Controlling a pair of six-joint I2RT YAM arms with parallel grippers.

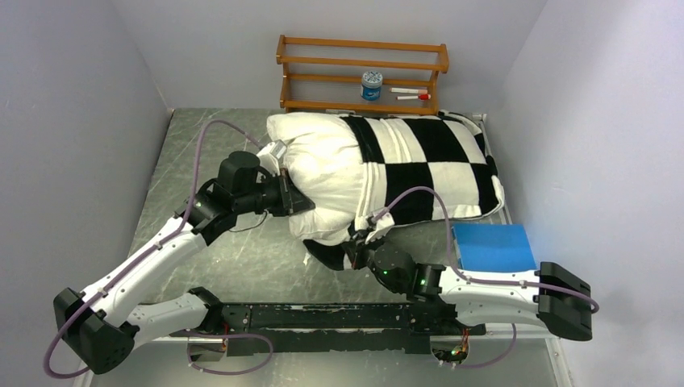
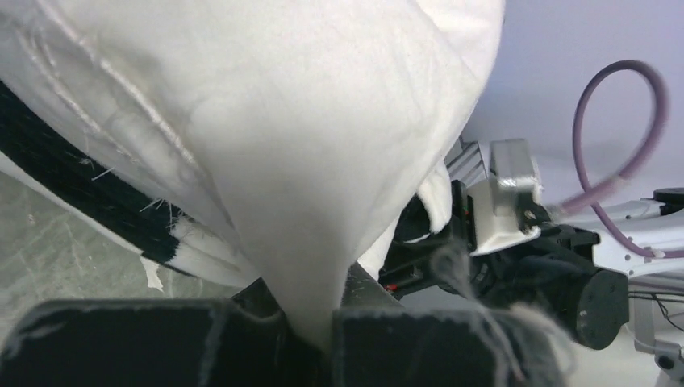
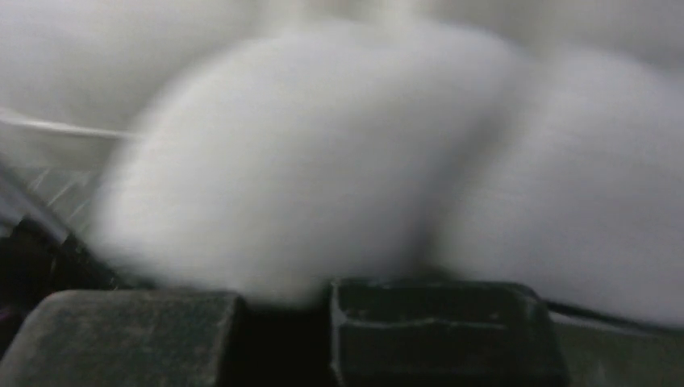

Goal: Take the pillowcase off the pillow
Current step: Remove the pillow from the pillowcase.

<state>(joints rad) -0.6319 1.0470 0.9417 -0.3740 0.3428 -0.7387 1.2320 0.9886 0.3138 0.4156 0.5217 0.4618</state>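
Note:
The plump white pillow (image 1: 319,161) lies across the back of the table, its left end bare. The black-and-white checkered pillowcase (image 1: 435,157) covers its right part. My left gripper (image 1: 310,205) is at the pillow's bare near-left side; in the left wrist view it (image 2: 323,326) is shut on a pinched fold of the white pillow (image 2: 323,161), with the pillowcase's striped edge (image 2: 89,193) at the left. My right gripper (image 1: 357,240) is at the pillowcase's open near edge. In the right wrist view it (image 3: 286,294) is shut, with blurred white fabric (image 3: 323,161) running into the jaws.
A wooden shelf (image 1: 361,72) stands at the back wall with a blue-and-white tin (image 1: 371,85) and markers (image 1: 411,94) on it. A flat blue pad (image 1: 492,246) lies at the near right, beside the right arm. Walls close in on the left and right.

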